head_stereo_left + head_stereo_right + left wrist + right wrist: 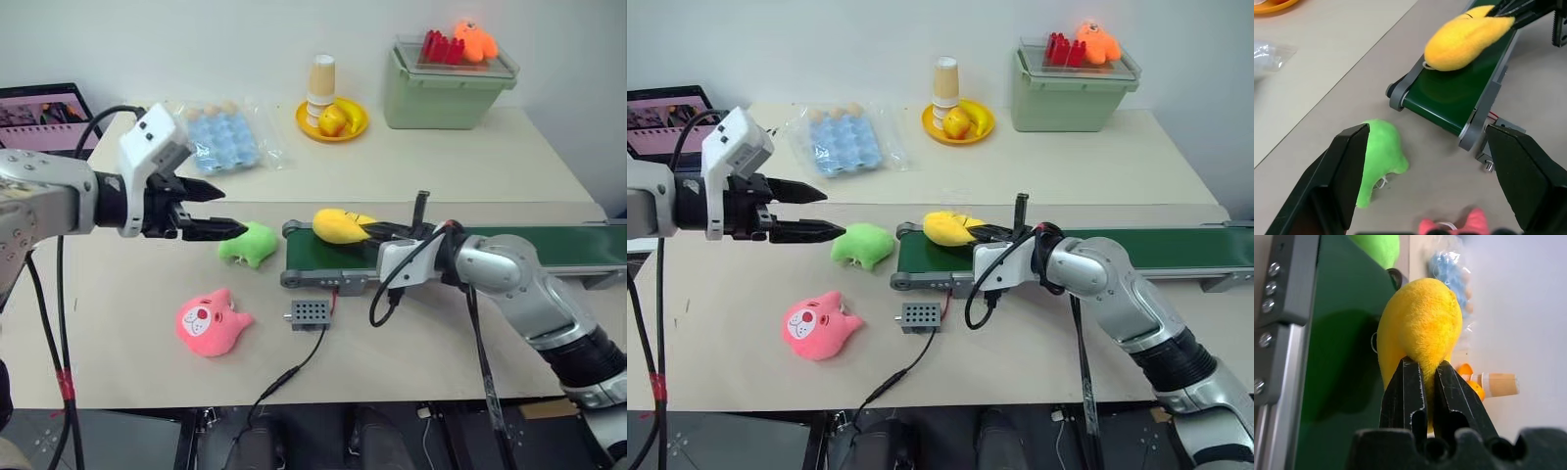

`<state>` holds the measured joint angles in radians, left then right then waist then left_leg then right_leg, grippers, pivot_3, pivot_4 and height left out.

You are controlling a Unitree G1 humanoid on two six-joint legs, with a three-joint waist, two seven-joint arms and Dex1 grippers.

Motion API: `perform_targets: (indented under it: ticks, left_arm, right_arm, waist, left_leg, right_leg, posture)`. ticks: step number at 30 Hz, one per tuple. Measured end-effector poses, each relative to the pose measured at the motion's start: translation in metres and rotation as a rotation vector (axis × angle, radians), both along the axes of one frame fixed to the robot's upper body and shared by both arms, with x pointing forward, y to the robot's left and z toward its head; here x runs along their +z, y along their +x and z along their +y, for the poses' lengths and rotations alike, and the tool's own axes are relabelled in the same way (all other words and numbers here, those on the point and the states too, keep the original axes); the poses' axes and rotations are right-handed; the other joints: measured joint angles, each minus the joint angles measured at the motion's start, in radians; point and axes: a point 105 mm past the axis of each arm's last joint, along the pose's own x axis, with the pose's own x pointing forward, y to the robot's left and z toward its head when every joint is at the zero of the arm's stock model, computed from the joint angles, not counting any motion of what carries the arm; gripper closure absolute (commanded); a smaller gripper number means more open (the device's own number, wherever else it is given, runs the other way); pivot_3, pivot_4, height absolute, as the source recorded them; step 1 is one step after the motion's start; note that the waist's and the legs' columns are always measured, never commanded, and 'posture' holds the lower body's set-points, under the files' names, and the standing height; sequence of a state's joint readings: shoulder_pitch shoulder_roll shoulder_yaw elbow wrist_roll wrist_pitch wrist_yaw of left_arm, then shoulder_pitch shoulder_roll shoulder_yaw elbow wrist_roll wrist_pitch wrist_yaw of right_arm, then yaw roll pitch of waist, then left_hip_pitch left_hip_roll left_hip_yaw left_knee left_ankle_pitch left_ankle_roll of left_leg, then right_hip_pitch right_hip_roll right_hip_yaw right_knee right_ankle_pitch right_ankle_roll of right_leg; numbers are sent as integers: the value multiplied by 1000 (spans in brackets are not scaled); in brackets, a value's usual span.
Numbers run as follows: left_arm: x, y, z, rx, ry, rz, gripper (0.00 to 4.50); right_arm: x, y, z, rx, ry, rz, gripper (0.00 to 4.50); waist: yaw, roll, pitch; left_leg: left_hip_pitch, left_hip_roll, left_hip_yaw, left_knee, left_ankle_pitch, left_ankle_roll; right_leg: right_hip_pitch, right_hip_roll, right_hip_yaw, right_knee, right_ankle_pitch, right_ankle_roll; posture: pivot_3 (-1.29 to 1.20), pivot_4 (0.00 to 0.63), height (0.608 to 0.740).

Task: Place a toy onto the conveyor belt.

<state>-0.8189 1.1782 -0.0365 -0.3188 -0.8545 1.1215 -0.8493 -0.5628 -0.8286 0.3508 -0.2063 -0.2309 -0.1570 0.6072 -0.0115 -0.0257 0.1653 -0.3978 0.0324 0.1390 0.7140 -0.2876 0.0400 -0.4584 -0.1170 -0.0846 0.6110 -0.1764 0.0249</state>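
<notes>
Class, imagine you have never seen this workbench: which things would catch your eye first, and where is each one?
First, the yellow plush toy at the near end of the dark-green conveyor belt, pinched by the shut right gripper. Next, the left gripper, open, hovering by the green plush toy on the table just off that belt end. In front of it lies a pink plush toy.

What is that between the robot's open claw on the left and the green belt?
A green plush toy lies on the table between the open left gripper and the conveyor belt end, as the left eye view shows.
</notes>
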Motion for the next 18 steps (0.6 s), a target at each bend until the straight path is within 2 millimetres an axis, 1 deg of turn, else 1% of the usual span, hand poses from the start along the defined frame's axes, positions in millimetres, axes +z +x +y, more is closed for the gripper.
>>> perform_targets:
  ticks: [5, 7, 8, 11, 12, 13, 14, 18]
  left_arm:
    - [-6, -5, -5, -43, 13, 15, 485]
    - [-7, -7, -6, -65, 24, 11, 444]
    - [-8, -8, -7, -75, 25, 10, 444]
    - [-8, -8, -6, -83, 33, 4, 444]
    - [-7, -7, -5, -85, 38, -4, 444]
    - [-7, -7, -5, -86, 40, -6, 444]
    - [-7, -7, -5, -88, 42, -7, 444]
    - [-6, -4, -7, -94, 37, -27, 444]
  right_arm:
    - [-8, -1, 1, 4, 17, 31, 4500]
    - [-10, 0, -1, -1, 15, 45, 3690]
    - [-10, 0, -2, -5, 15, 48, 3513]
    - [-11, 0, -6, -15, 16, 61, 2420]
    - [-13, 0, -7, -17, 17, 73, 2119]
    - [-14, 0, -7, -17, 20, 81, 1800]
    - [-16, -1, -7, -16, 22, 90, 1368]
    - [-18, -1, -6, -15, 30, 101, 49]
  waist:
    - [0, 0, 0]
    - [0, 0, 0]
    - [0, 0, 0]
    - [0, 0, 0]
    - [0, 0, 0]
    - [0, 0, 0]
    - [0, 0, 0]
    - [0, 0, 0]
  left_leg:
    - [0, 0, 0, 0, 0, 0]
    - [0, 0, 0, 0, 0, 0]
    - [0, 0, 0, 0, 0, 0]
    - [0, 0, 0, 0, 0, 0]
    - [0, 0, 0, 0, 0, 0]
    - [0, 0, 0, 0, 0, 0]
    - [0, 0, 0, 0, 0, 0]
    - [0, 0, 0, 1, 0, 0]
  right_leg:
    - [0, 0, 0, 0, 0, -1]
    - [0, 0, 0, 0, 0, -1]
    - [0, 0, 0, 0, 0, -1]
    - [0, 1, 0, 0, 0, -1]
    - [0, 1, 0, 0, 0, -1]
    - [0, 1, 0, 1, 1, -1]
    - [0, 1, 0, 1, 1, -1]
    - [0, 1, 0, 1, 1, -1]
  posture:
    - [0, 150, 734]
    - [0, 150, 734]
    - [0, 150, 734]
    - [0, 150, 734]
    - [0, 150, 734]
    - [0, 150, 734]
    - [0, 150, 734]
    - [0, 150, 734]
